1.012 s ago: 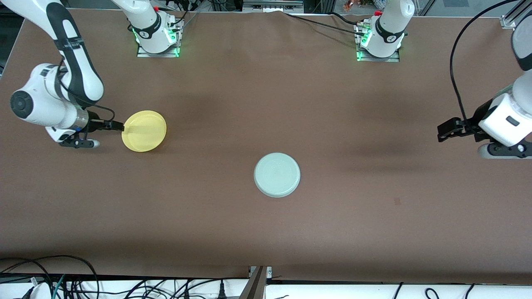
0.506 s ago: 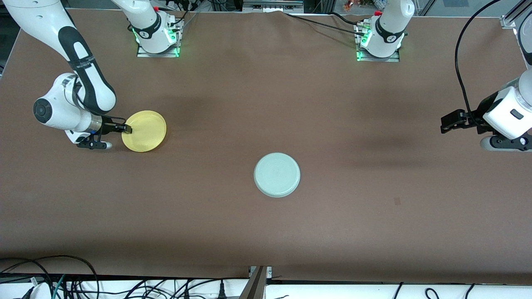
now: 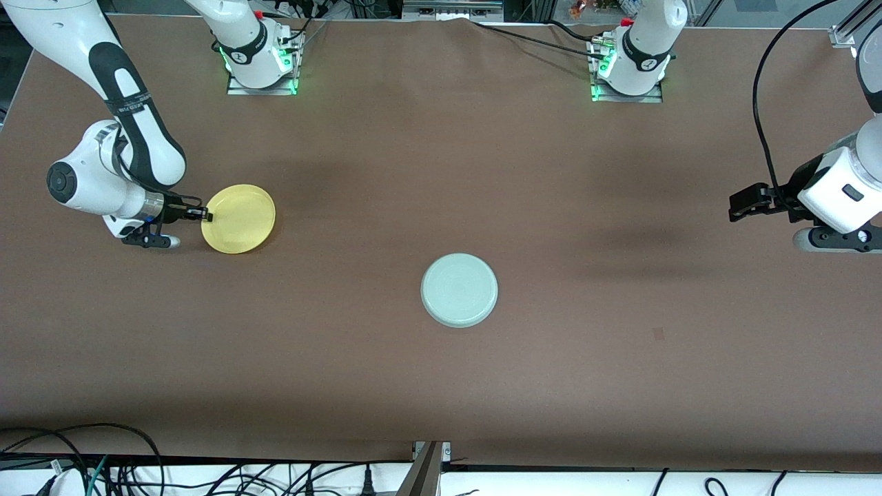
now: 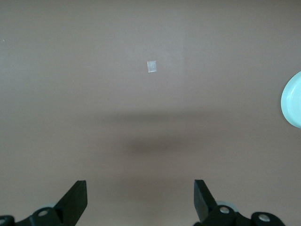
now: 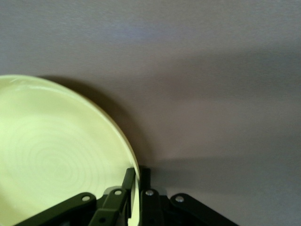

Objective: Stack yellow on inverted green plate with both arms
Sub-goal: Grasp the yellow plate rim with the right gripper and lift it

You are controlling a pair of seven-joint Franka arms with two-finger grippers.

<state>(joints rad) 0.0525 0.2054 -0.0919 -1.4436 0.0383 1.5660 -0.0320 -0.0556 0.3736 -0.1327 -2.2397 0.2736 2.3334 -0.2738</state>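
Front view: the yellow plate [image 3: 239,218] lies at the right arm's end of the brown table [image 3: 441,386], and the right tool [image 3: 204,215] is pinched onto its rim at the edge that faces that end of the table. The right wrist view confirms the grip: the yellow plate [image 5: 56,155] fills much of the picture, faint rings on its surface, and the two black fingers [image 5: 128,181] stand one on each side of its thin rim, pressed together on it. Whether the plate rests flat or is raised at that edge cannot be told.

The green plate [image 3: 459,289] sits upside down near the middle of the table, nearer to the front camera than the yellow plate and well apart from it.

The left tool [image 3: 741,205] waits above the table at the left arm's end, its fingers spread wide and holding nothing. In the left wrist view the two finger tips [image 4: 77,195] stand far apart over bare table, with a small pale square mark [image 4: 152,67] on the surface and a sliver of the green plate [image 4: 293,100] at the picture's edge.
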